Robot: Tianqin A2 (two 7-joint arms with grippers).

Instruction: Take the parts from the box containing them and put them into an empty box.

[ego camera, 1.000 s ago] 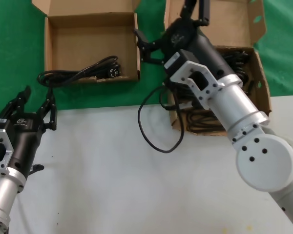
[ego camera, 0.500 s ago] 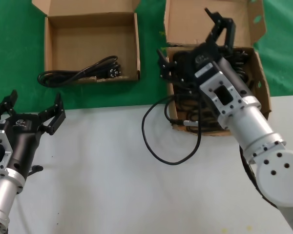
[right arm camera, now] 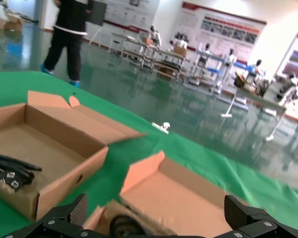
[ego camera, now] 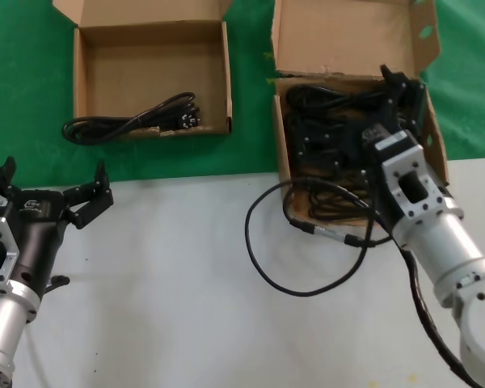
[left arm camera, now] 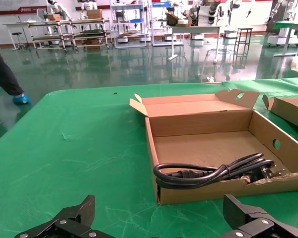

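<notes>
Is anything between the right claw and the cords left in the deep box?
Nothing visible. The right claw, open, hangs directly over the bundled cords in the deeper box. The thin cable trails out over the table, and across the cords at the box's front.

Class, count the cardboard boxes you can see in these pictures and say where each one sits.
2. One box lies on the green cloth to the robot's left, a power cord draped over its front wall. The other box sits to the right, under the right end effector.

Two cardboard boxes (ego camera: 153, 73) (ego camera: 356, 121) — one thin cable (ego camera: 307, 287) — two grippers (ego camera: 48, 190) (ego camera: 364, 133).
</notes>
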